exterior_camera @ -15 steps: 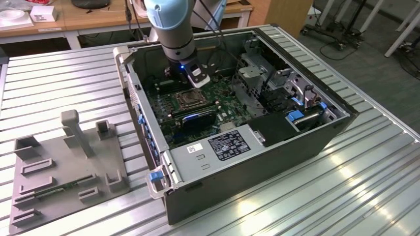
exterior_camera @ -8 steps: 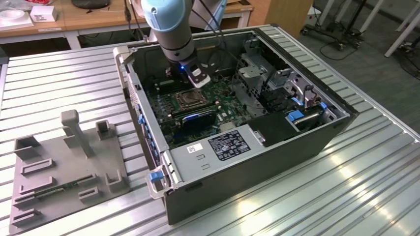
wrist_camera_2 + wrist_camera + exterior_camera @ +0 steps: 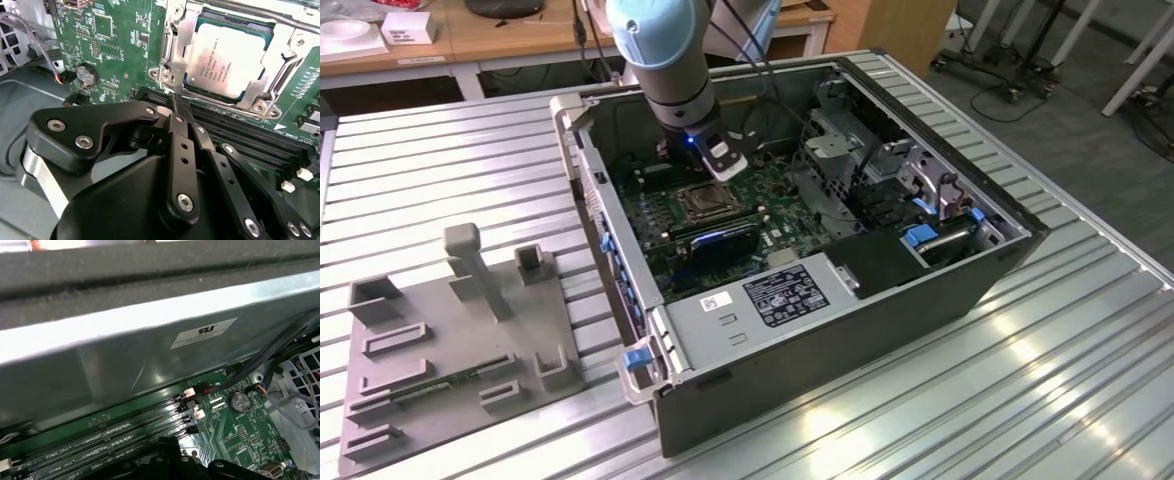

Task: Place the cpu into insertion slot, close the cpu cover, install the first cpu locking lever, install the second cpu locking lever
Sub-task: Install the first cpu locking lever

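So the cpu [image 3: 227,62] is already sitting flat in the insertion slot [image 3: 190,82], silvery top facing up, and the cpu cover [image 3: 181,37] is down around it, framing the chip on its sides. In the exterior view the insertion slot [image 3: 702,204] sits about mid-board on the green motherboard [image 3: 767,205], inside the open computer case [image 3: 854,330] that lies on its side on the ribbed metal surface [image 3: 1067,400]. My claw [image 3: 181,107] is right beside the socket in the second wrist view, fingertips pressed together with nothing between them, the tips reaching the socket frame's corner where a thin metal lever [image 3: 210,98] runs along the edge; whether I'm actually touching that lever I can't tell. Just past the tips are the long black memory slots [image 3: 250,137], running alongside the socket. A round coin battery [image 3: 85,75] sits on the board a bit away, with a grey cable [image 3: 35,37] looping near it. In the first wrist view I get those memory slots [image 3: 115,435] running up against the case's metal wall [image 3: 125,365]. Out on the surface, toward the exterior view's left, there's a grey fixture tray [image 3: 454,350] well apart from the case.
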{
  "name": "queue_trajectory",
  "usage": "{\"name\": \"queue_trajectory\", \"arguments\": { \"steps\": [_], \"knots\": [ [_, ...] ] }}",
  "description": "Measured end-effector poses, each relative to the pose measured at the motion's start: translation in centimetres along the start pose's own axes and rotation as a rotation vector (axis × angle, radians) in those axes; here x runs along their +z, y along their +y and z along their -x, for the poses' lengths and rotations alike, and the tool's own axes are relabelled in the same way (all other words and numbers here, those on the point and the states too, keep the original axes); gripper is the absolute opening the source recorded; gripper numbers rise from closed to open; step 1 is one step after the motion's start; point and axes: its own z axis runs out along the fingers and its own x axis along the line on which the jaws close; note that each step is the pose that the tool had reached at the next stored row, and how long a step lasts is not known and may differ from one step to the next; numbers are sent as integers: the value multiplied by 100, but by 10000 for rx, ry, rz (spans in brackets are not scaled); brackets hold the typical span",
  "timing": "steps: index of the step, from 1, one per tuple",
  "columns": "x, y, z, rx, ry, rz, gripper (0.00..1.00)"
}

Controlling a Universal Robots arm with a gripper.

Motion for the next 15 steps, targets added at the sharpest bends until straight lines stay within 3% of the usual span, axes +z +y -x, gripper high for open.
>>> {"name": "queue_trajectory", "arguments": {
  "steps": [15],
  "knots": [
    [23, -10, -6, -7, -24, 12, 11]
  ]
}}
